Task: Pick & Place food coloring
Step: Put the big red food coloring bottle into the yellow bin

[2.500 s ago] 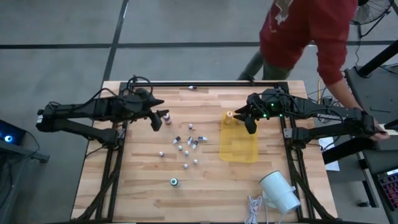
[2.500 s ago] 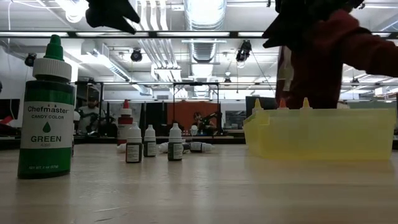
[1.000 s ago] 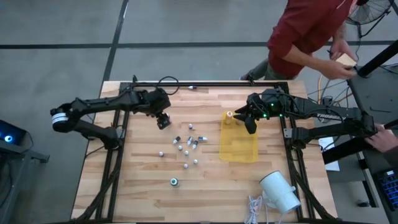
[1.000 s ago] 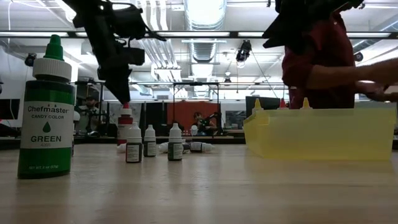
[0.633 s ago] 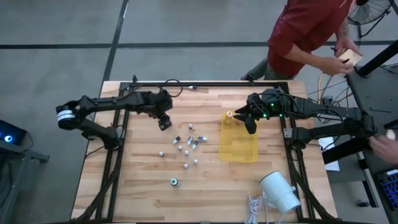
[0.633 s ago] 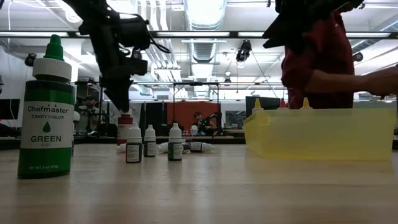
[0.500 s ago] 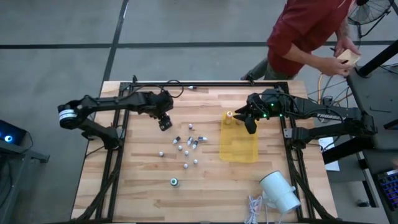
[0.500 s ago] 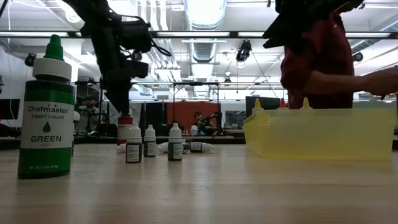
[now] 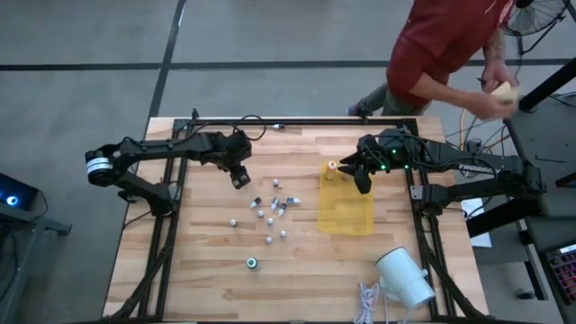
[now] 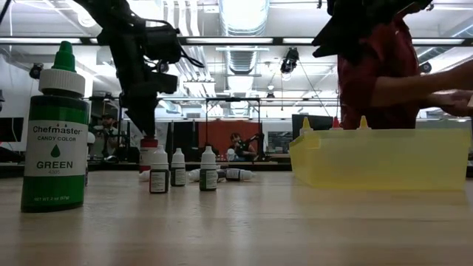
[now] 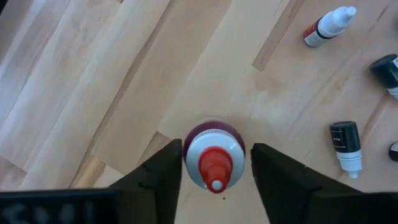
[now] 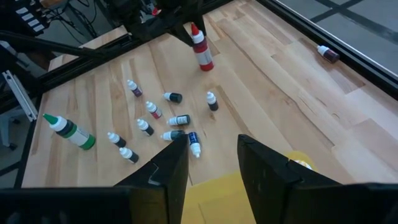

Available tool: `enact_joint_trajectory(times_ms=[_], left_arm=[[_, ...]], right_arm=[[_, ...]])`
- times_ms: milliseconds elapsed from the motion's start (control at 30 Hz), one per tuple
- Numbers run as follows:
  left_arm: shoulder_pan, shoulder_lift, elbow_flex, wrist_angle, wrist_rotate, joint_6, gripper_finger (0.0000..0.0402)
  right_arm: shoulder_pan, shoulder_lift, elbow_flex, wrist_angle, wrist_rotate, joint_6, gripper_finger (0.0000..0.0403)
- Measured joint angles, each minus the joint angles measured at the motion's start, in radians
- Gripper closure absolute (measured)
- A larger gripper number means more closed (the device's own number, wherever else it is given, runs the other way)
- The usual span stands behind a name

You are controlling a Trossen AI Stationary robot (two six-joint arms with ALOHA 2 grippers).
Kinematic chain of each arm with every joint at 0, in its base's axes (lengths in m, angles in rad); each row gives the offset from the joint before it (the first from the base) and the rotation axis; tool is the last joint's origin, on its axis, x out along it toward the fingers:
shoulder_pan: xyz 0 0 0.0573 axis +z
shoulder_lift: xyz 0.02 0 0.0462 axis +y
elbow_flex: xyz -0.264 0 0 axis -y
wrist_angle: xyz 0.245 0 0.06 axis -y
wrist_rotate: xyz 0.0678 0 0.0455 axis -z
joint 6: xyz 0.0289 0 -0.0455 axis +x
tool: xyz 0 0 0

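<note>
A bottle with a red tip and white cap stands upright on the wooden table, left of centre. My left gripper points down over it, open, one finger on each side of the cap. My right gripper hangs open and empty above the far left corner of the yellow tray. An orange-topped bottle stands in that corner. Several small vials lie and stand mid-table. A green bottle stands near the front edge. My left gripper comes at the red-tipped bottle from above, its fingers level with the white cap. One finger's edge meets the cap's outline, and a thin strip of table shows beside the other. I cannot tell whether it touches. The bottle stands on its base.
A big white cylinder lies at the near right corner, beside a coiled white cord. One small dark bottle lies by the far edge. A person in a red top leans over beyond the table's far right corner.
My left gripper has come down over the red-tipped bottle and shifted slightly toward the table's right and near edges, so its fingers now stand around the cap. The bottle has stayed in place. The person behind the table has moved their hands.
</note>
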Motion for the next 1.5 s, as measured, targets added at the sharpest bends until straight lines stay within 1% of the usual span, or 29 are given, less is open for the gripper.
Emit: enact_joint_trajectory(times_ms=[133,200,400,533,667,1000,1200,1367,1500], left_arm=[[0.006,0.0,0.0,0.001,0.011,-0.003,0.0302],[0.006,0.0,0.0,0.001,0.015,-0.003,0.0311],[0.006,-0.001,0.001,-0.001,0.02,-0.004,0.0311],[0.006,-0.002,0.037,-0.049,0.053,-0.012,0.0303],[0.006,-0.002,0.1,-0.077,0.078,-0.016,0.0305],[0.006,-0.002,0.319,-0.079,0.139,-0.003,0.0307],[0.005,0.015,0.429,-0.065,0.208,0.008,0.0307],[-0.006,0.06,0.485,-0.036,0.291,0.034,0.0307],[-0.033,0.119,0.524,-0.037,0.308,0.05,0.0307]], right_arm=[[0.0,0.0,0.0,0.0,0.0,-0.003,0.0275],[0.0,0.0,0.0,0.0,0.001,-0.003,0.0275],[0.0,0.0,0.0,0.0,0.001,-0.007,0.0275],[0.0,0.0,0.0,0.0,0.004,-0.011,0.0275],[0.0,0.0,0.0,0.0,0.028,-0.011,0.0275],[0.0,0.0,0.0,0.0,0.029,-0.013,0.0275],[0.0,0.0,0.0,0.0,0.028,-0.023,0.0275],[0.0,0.0,0.0,0.0,0.028,-0.026,0.0275],[0.0,0.0,0.0,0.0,0.028,-0.027,0.0275]])
